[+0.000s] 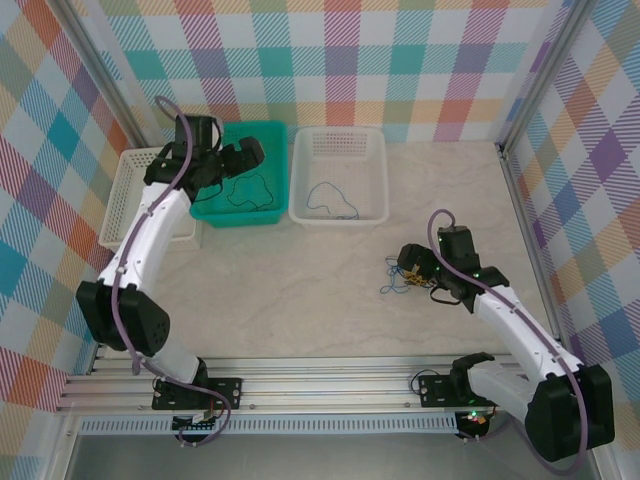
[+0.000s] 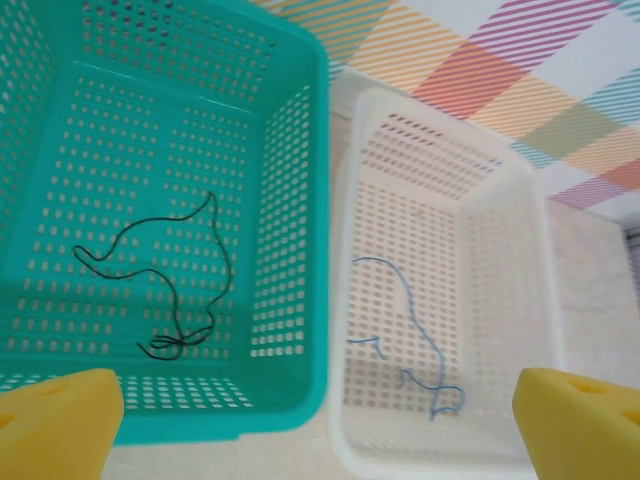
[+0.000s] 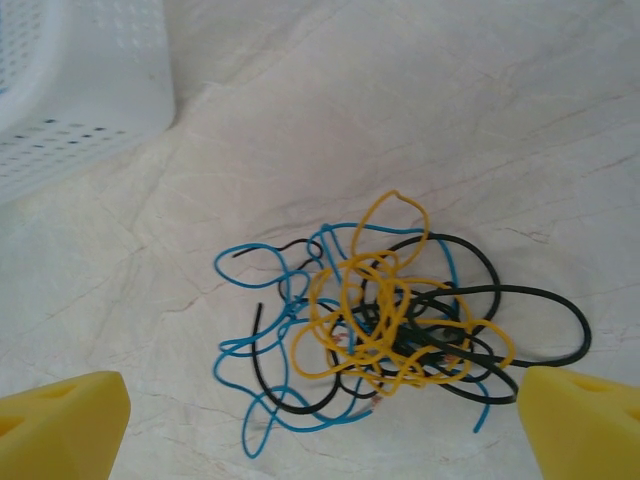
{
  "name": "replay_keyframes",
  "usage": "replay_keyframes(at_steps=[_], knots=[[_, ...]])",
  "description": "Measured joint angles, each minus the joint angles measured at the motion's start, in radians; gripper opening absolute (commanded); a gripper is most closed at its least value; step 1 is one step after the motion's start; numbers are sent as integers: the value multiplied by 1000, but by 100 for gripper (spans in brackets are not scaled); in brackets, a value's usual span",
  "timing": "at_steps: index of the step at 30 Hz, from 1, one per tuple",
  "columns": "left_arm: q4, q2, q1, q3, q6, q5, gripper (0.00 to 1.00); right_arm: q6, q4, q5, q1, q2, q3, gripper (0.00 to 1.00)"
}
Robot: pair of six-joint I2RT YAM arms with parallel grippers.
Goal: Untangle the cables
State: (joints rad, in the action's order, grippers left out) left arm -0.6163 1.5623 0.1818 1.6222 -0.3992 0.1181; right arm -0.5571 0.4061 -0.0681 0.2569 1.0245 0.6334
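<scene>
**Left gripper** (image 1: pixel 243 154): jaws spread wide with nothing between them. In its wrist view the yellow pads (image 2: pixel 55 425) sit at the two lower corners of the frame. It hangs over the teal basket.

**Right gripper** (image 1: pixel 412 266): jaws also spread wide and holding nothing. Its yellow fingertips (image 3: pixel 60 425) stand either side of the clump, apart from it, with no strand touching them.

**Cables, tangled clump** (image 3: pixel 375 320): blue, black and yellow strands knotted together on the table, directly ahead of the right gripper and between its fingers' lines.
- The yellow loops bunch at the centre.
- The blue strands spill toward the gripper's left finger.
- The black loops reach toward its right finger.

**Cable, black, single** (image 2: pixel 165 290): lies loose and wavy on the floor of the teal basket, ahead of the left gripper's left finger.

**Cable, blue, single** (image 2: pixel 415 335): lies curled on the floor of the white basket, ahead of the left gripper and toward its right finger.

**Teal basket** (image 2: pixel 305 180): perforated, below the left gripper.

**White basket** (image 2: pixel 535 250): perforated, just beside the teal one, on the left gripper's right side.

**Second white basket** (image 1: pixel 118 205): on the far side of the left arm from the teal one. Its contents cannot be made out.

**Table** (image 1: pixel 300 295): pale with a marbled surface.
</scene>
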Motion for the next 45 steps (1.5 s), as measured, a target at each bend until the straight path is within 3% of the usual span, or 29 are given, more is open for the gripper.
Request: replay_keyframes(at_steps=[12,23,45], knots=[[104,-318,118,-373,-132,47,100,46,7,25,-51,92,0,100],[161,-466,218,-573,-258,26,100,58,7,64,-97,101,0,98],[227,-461,270,-621,-297,-29,100,117,27,161,-100,315,37,51]])
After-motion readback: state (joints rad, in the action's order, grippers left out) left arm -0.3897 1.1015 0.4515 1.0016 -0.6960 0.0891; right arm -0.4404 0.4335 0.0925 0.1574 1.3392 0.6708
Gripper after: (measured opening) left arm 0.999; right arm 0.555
